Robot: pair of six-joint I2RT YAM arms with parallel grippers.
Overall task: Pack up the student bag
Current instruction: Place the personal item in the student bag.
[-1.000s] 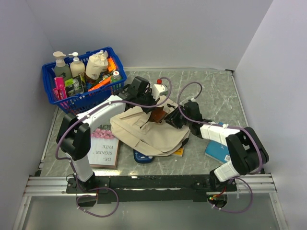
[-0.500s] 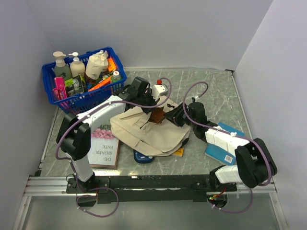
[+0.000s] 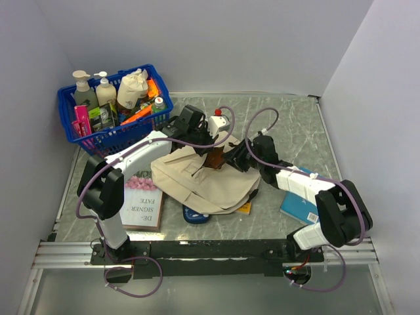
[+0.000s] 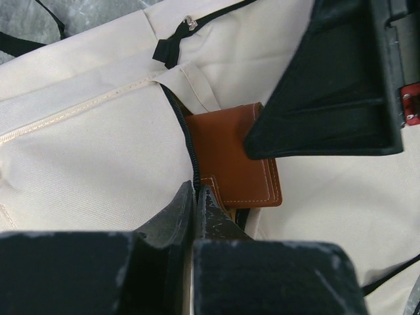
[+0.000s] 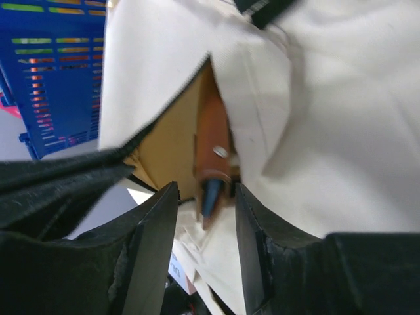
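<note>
Near the table's (image 3: 295, 131) front edge a pink-flowered book (image 3: 140, 199) lies beside the student bag (image 3: 203, 180), which slumps mid-table. The left fingers (image 4: 172, 213) are pressed together, pinching the bag's zipper edge to hold its mouth open. The right fingers (image 5: 154, 230) stand spread, just short of a brown wallet (image 4: 230, 164) lodged in that mouth. The wallet likely needs nudging fully inside next. Farther back stands the blue basket (image 3: 108, 134).
</note>
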